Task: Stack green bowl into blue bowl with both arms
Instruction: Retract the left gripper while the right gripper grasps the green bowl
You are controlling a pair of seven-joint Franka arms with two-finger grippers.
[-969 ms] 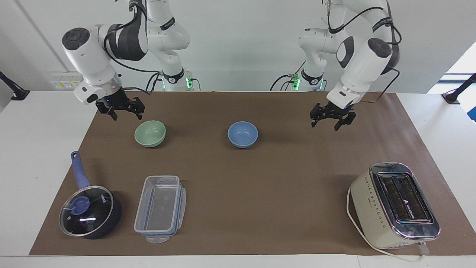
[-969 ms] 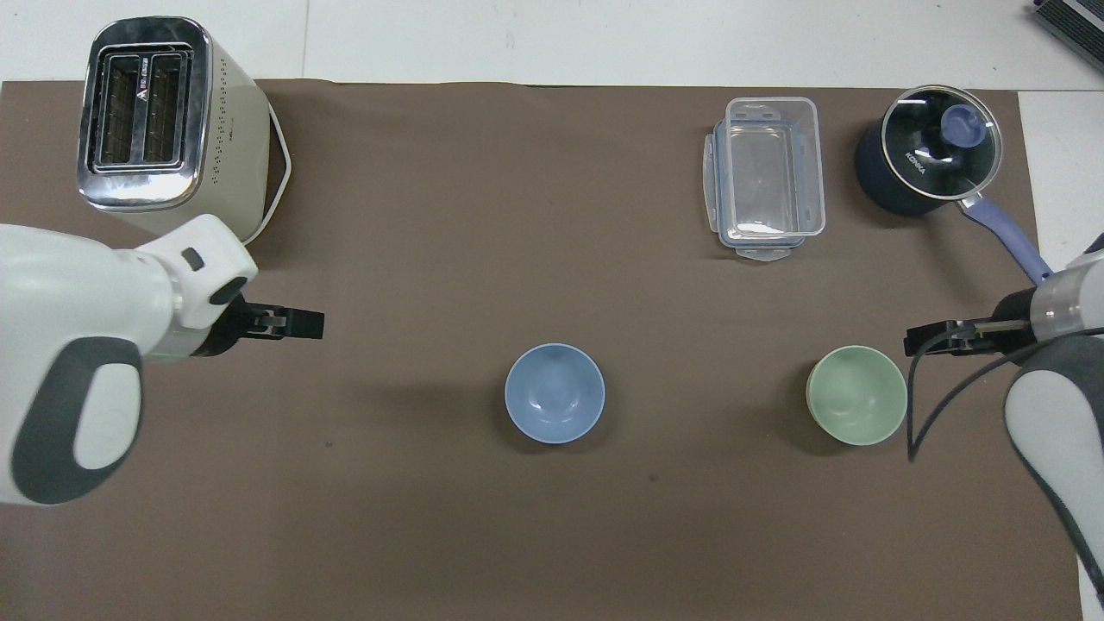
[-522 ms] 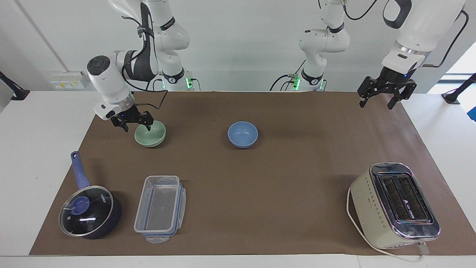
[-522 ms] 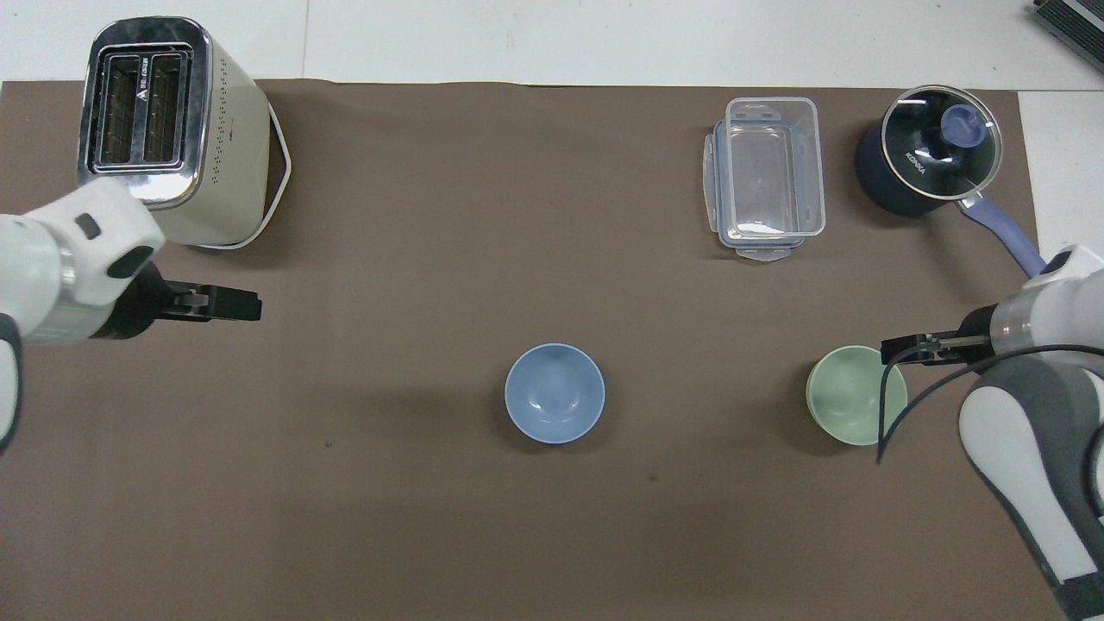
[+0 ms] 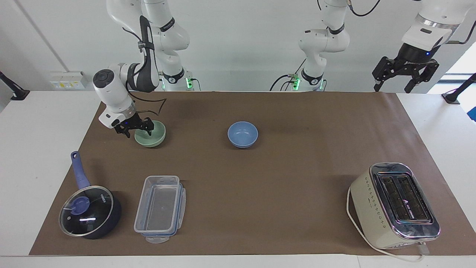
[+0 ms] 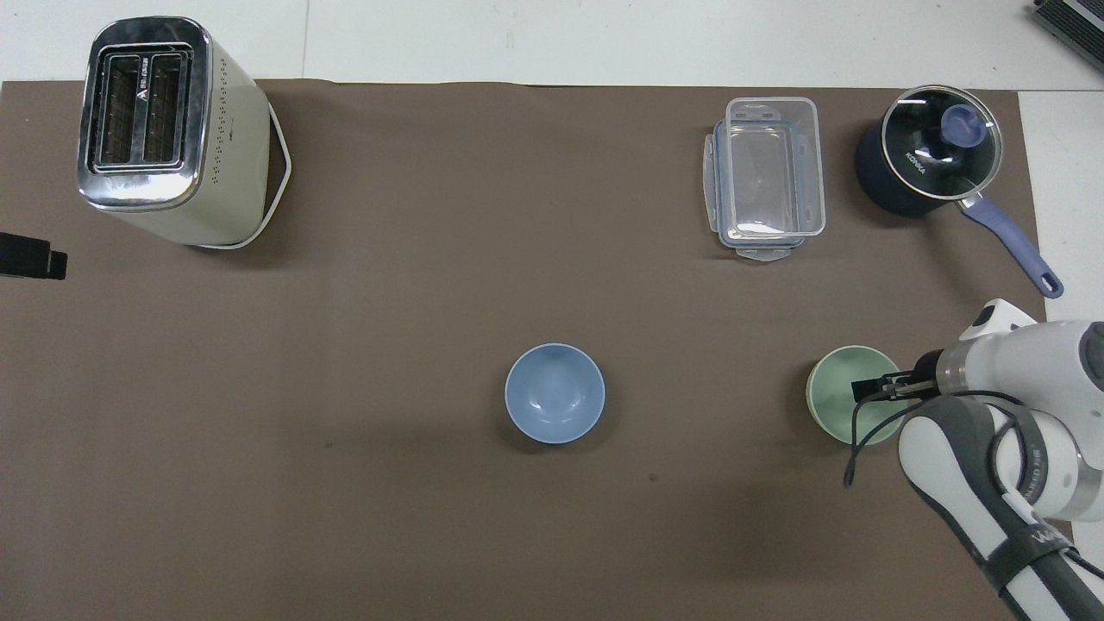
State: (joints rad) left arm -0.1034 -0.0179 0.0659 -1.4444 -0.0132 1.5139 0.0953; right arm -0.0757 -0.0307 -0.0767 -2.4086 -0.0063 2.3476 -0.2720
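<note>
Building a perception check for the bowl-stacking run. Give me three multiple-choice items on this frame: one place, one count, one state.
1. Where is the right gripper?
A. at the green bowl's rim
B. over the blue bowl
C. over the toaster

2. How many bowls are on the brown mat?
A. one
B. two
C. three

3. What state is the saucepan in?
A. lid on
B. lid off
C. tipped over

Answers:
1. A, its fingers straddle the rim of the green bowl.
2. B, only the green bowl and the blue bowl show.
3. A, the glass lid covers it, upright.
</note>
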